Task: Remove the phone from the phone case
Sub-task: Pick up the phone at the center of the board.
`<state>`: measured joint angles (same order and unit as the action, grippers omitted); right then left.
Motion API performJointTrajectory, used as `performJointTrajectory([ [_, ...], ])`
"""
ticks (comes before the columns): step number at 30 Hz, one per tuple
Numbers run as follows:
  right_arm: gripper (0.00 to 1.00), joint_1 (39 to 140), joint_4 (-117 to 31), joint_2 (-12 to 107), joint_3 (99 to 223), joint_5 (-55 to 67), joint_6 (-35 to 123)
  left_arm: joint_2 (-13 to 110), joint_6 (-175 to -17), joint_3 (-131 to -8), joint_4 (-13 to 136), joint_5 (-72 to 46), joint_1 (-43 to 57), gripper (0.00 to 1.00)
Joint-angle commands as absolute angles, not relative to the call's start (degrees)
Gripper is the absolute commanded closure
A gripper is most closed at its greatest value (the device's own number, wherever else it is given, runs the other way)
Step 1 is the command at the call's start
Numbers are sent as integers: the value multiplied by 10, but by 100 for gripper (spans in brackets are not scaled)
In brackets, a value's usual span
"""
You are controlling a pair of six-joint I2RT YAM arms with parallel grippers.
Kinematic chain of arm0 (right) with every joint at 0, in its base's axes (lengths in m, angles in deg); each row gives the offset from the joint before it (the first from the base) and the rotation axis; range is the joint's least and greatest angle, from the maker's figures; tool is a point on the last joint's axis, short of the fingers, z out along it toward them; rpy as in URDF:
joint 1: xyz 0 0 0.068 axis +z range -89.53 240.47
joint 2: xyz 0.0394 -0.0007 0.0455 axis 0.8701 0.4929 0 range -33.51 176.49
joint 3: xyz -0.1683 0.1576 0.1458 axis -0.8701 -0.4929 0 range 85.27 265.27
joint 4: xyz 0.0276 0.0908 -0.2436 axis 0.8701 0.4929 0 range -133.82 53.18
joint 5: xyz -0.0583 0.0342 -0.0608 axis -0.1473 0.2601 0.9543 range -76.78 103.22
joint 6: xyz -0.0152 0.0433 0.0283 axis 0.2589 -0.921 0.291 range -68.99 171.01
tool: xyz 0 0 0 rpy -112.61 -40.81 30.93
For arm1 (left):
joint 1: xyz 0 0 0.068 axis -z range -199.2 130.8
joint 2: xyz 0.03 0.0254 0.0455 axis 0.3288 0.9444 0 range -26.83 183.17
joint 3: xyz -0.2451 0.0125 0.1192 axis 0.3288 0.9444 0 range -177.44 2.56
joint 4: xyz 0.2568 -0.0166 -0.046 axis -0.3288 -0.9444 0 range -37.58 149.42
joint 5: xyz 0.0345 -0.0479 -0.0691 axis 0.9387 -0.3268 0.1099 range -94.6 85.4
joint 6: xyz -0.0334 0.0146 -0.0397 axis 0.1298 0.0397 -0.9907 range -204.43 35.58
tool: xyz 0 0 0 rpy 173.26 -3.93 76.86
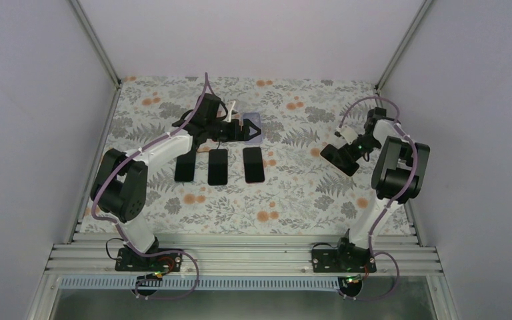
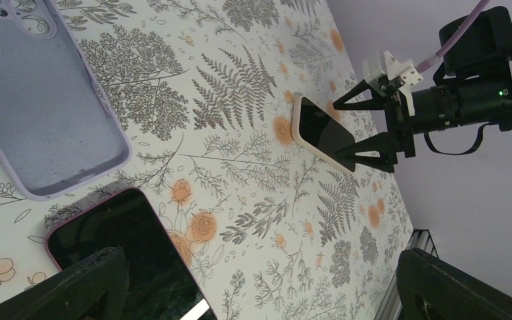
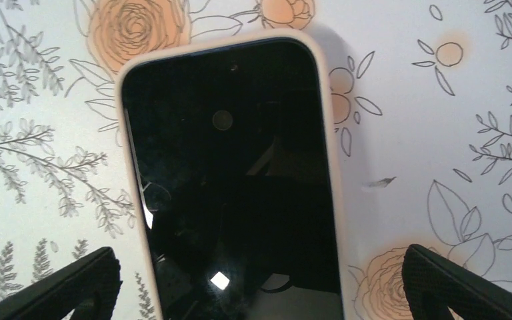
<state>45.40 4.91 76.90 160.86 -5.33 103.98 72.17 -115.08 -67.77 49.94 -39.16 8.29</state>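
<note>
Currently your right gripper (image 3: 260, 257) hangs low over the phone (image 3: 230, 180), with its fingers spread wide and one finger outside each long edge. It grips nothing. That straddle reads as a line-up: closing from here would pinch across the narrow width, where the cream case (image 3: 333, 173) wraps the sides.

The phone lies flat, screen up, on the right part of the table (image 1: 293, 200), well apart from the row of three phones (image 1: 218, 167) in the middle. It sits fully in its case, with the rim showing all round the end you can see.

In the right wrist view its long axis runs straight away from the wrist, the front-camera end farthest from it. From above that looks like a slant across the table, though the arm hides part of it.

Your left gripper (image 2: 260, 260) is also spread and empty. It sits far and centre, beside an empty lavender case (image 2: 40, 100), so it is poorly placed to steady the cream case without crossing over.
</note>
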Motion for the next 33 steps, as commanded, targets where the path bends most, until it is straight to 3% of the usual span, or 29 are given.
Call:
performJointTrajectory([
  [1,1,451,58,792,1631,-32,1059,706,-1156,-674,514,-402,81,0],
  [33,1,497,44,756,1522,35,1086,709,-1164,-672,521,-408,82,0],
])
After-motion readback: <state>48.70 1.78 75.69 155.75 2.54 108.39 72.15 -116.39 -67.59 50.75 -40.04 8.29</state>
